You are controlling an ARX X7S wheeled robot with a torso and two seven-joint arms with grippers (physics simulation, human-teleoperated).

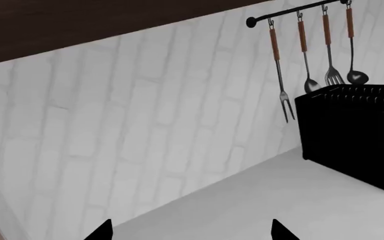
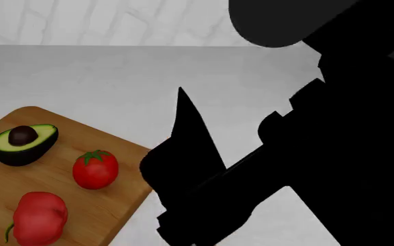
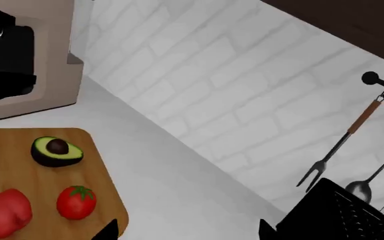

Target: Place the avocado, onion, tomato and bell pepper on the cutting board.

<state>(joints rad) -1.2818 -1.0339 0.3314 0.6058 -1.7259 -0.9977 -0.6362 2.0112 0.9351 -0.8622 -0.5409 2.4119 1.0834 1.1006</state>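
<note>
board (image 2: pixel 108 205): avocado (image 2: pixel 23 144), tomato (image 2: pixel 95 168), bell pepper (image 2: pixel 40 216) set, below-beside right gripper (image 3: pixel 188 231) | onion unseen | both grippers – left gripper (image 1: pixel 190 231) too – spread, empty | risk – low swing scatters vegetables

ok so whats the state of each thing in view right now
avocado: on the cutting board, cut side up, pit in
tomato: on the board, upright, calyx up
bell pepper: on the board, lying on its side
utensils: hanging from the wall rail
left gripper: open, empty
right gripper: open, empty
</note>
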